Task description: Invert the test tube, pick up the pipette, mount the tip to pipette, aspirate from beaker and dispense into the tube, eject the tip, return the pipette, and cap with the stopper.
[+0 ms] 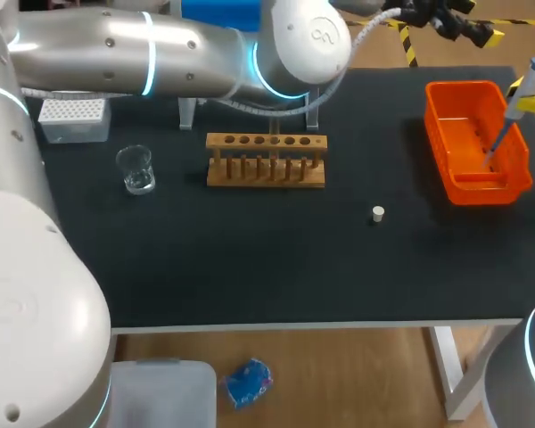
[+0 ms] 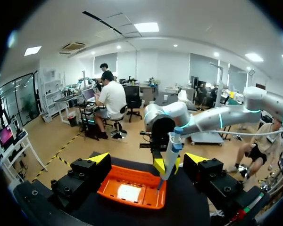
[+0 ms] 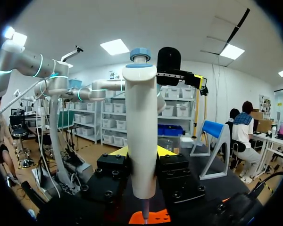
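The right gripper (image 3: 141, 153) pinches the pipette (image 3: 140, 132) upright between its yellow-tipped fingers, the pipette's narrow end pointing down into the orange bin (image 3: 153, 217) under it. The left gripper (image 2: 147, 159) has its fingers spread wide around nothing, with the bin and the held pipette just ahead of it. Well away from both grippers lie the white stopper (image 1: 378, 213), then the wooden rack (image 1: 266, 160), and farthest the glass beaker (image 1: 135, 168).
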